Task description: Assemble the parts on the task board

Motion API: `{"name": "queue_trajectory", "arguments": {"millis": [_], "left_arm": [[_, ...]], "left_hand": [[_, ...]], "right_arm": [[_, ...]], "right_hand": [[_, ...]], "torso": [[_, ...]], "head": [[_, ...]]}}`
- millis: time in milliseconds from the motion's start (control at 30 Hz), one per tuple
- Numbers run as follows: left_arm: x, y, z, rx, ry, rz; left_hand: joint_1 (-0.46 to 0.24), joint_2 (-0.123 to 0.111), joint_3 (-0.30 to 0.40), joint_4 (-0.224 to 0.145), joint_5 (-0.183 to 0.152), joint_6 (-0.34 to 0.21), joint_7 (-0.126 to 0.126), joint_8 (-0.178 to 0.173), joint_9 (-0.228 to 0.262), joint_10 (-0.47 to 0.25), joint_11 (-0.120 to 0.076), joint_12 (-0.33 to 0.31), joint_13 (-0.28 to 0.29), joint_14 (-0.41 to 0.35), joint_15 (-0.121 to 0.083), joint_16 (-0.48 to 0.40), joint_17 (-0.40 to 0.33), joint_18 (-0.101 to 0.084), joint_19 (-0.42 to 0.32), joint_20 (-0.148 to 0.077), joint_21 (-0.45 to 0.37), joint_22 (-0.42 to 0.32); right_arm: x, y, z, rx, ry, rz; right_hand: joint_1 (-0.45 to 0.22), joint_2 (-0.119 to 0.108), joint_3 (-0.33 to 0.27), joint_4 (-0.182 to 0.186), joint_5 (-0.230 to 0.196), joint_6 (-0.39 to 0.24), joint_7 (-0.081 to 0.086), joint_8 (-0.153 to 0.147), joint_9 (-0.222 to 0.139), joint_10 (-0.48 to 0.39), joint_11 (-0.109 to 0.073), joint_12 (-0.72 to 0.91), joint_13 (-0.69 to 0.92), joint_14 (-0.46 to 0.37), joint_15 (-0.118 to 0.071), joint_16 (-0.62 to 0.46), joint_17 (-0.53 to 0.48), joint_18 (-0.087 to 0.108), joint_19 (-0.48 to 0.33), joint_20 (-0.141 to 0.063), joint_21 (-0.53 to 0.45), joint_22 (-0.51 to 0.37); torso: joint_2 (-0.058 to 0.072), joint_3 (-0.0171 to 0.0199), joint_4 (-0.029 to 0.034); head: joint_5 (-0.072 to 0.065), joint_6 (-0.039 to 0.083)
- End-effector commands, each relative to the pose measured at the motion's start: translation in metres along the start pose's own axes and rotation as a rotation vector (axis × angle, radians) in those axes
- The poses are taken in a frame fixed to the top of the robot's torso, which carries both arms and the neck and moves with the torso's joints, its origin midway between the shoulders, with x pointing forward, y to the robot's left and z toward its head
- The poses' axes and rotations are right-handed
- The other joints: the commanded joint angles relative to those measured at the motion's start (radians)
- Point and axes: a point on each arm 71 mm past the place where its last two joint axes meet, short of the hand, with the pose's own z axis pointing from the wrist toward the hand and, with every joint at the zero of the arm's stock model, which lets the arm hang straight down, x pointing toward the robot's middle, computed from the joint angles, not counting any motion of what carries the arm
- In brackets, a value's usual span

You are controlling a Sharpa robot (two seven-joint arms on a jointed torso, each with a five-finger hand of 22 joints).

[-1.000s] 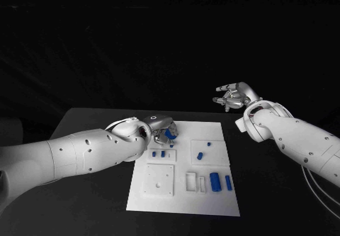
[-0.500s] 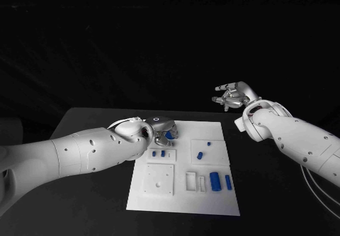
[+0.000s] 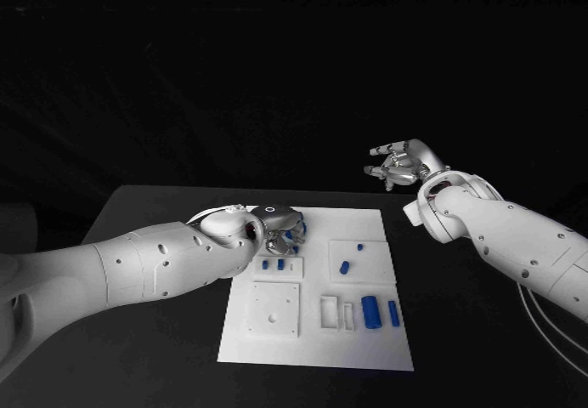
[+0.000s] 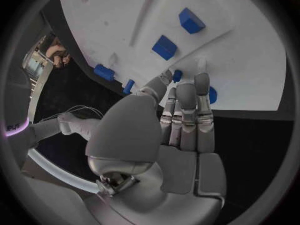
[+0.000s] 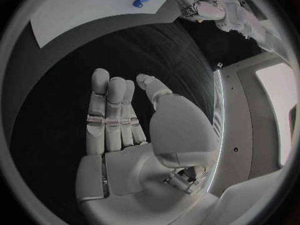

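Head view: a blue part lies under the left hand near the task board's far edge; the right hand, spread and unladen, is raised beyond it. The part is not yet held.

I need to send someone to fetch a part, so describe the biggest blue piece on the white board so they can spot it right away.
Start at the white task board in the middle of the black table and go to its near right corner. Beside two empty white slots lie two blue bars; the biggest blue piece is the left, thicker one, while its neighbour, the slimmer bar, is narrower.
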Motion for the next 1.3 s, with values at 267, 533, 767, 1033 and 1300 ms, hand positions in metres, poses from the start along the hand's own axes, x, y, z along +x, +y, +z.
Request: {"name": "queue_trajectory", "arguments": {"millis": [267,533,767,1033,1300], "left_arm": [[0.002,-0.001,0.002,0.017,-0.005,0.025],[0.004,-0.001,0.004,0.014,0.009,0.03],[0.008,-0.001,0.005,0.014,0.026,0.028],[0.012,-0.001,0.006,0.009,0.048,0.027],[0.015,0.0,0.007,0.004,0.061,0.026]], "left_hand": [[-0.013,0.014,0.053,-0.004,0.01,0.033,-0.002,-0.003,-0.001,0.027,-0.008,-0.002,-0.001,0.005,-0.004,0.009,-0.003,0.013,-0.015,-0.001,0.031,0.022],[-0.016,0.015,0.065,-0.004,0.01,0.037,-0.003,-0.002,-0.001,0.03,-0.009,-0.002,-0.001,0.005,-0.004,0.008,-0.003,0.013,-0.021,-0.002,0.043,0.021],[-0.021,0.014,0.063,-0.001,0.005,0.037,-0.005,-0.003,-0.001,0.031,-0.01,-0.002,-0.001,0.006,-0.005,0.009,-0.003,0.012,-0.022,-0.002,0.045,0.02],[-0.02,0.016,0.063,-0.002,0.004,0.037,-0.005,-0.003,-0.001,0.033,-0.011,-0.002,-0.001,0.008,-0.006,0.011,-0.002,0.011,-0.021,-0.002,0.047,0.02],[-0.022,0.024,0.065,0.0,0.004,0.046,-0.003,-0.002,-0.001,0.052,-0.013,-0.002,-0.001,0.009,-0.005,0.014,-0.001,0.012,-0.02,-0.002,0.052,0.02]], "right_arm": [[0.002,0.002,0.0,-0.013,0.017,0.001],[0.002,0.003,0.0,-0.014,0.019,0.002],[0.003,0.003,0.0,-0.015,0.02,0.002],[0.003,0.003,0.0,-0.015,0.021,0.003],[0.004,0.004,0.0,-0.016,0.021,0.003]], "right_hand": [[-0.002,-0.003,0.0,0.007,0.005,0.016,0.007,-0.001,0.0,-0.01,-0.004,0.004,-0.001,-0.004,0.0,-0.003,-0.001,0.007,0.037,0.004,-0.005,0.0],[-0.002,-0.003,0.0,0.007,0.005,0.016,0.007,-0.001,0.0,-0.01,-0.004,0.004,-0.001,-0.004,0.0,-0.003,-0.001,0.007,0.037,0.004,-0.005,0.0],[-0.002,-0.003,0.0,0.007,0.005,0.016,0.007,-0.001,0.0,-0.01,-0.004,0.004,-0.001,-0.004,0.0,-0.003,-0.001,0.007,0.037,0.004,-0.005,0.0],[-0.002,-0.003,0.0,0.007,0.005,0.016,0.007,-0.001,0.0,-0.01,-0.004,0.004,-0.001,-0.004,0.0,-0.003,-0.001,0.007,0.037,0.004,-0.005,0.0],[-0.002,-0.003,0.0,0.007,0.005,0.016,0.007,-0.001,0.0,-0.01,-0.004,0.004,-0.001,-0.004,0.0,-0.003,-0.001,0.007,0.037,0.004,-0.005,0.0]], "torso": [[-0.001,0.0004,0.0002],[0.0,0.0005,-0.0002],[0.0,0.0005,0.0007],[-0.001,0.0007,0.0007],[-0.001,0.0002,0.0007]], "head": [[-0.003,0.0],[-0.004,0.0],[-0.007,-0.003],[-0.008,-0.005],[-0.009,-0.007]]}}
